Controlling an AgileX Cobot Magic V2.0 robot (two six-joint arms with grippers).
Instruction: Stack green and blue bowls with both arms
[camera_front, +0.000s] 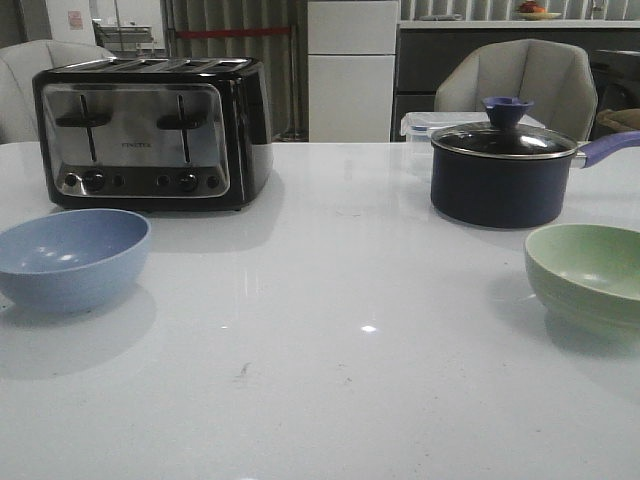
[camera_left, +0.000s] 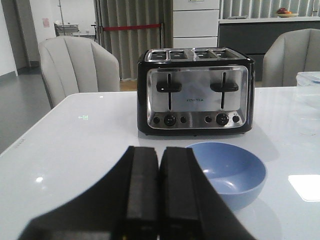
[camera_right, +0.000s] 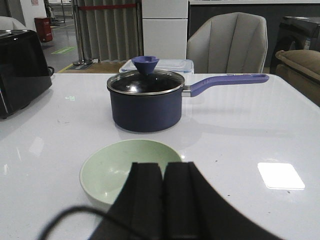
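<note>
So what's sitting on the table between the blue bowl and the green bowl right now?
Nothing: in the front view only bare white tabletop separates the blue bowl from the green bowl. The toaster and saucepan stand farther back.

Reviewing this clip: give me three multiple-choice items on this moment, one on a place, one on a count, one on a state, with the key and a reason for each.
1. Where does the blue bowl sit?
A. In front of the toaster
B. Inside the saucepan
C. On a chair

2. How many bowls are on the table?
A. One
B. Two
C. Three

3. What state is the left end effector in?
A. Shut on the blue bowl
B. Wide open
C. Shut, holding nothing

Key: 1 A, the front view shows it on the table just ahead of the toaster. 2 B, only the blue bowl and the green bowl show, apart and unstacked. 3 C, the left wrist view shows its fingers pressed together short of the bowl.
</note>
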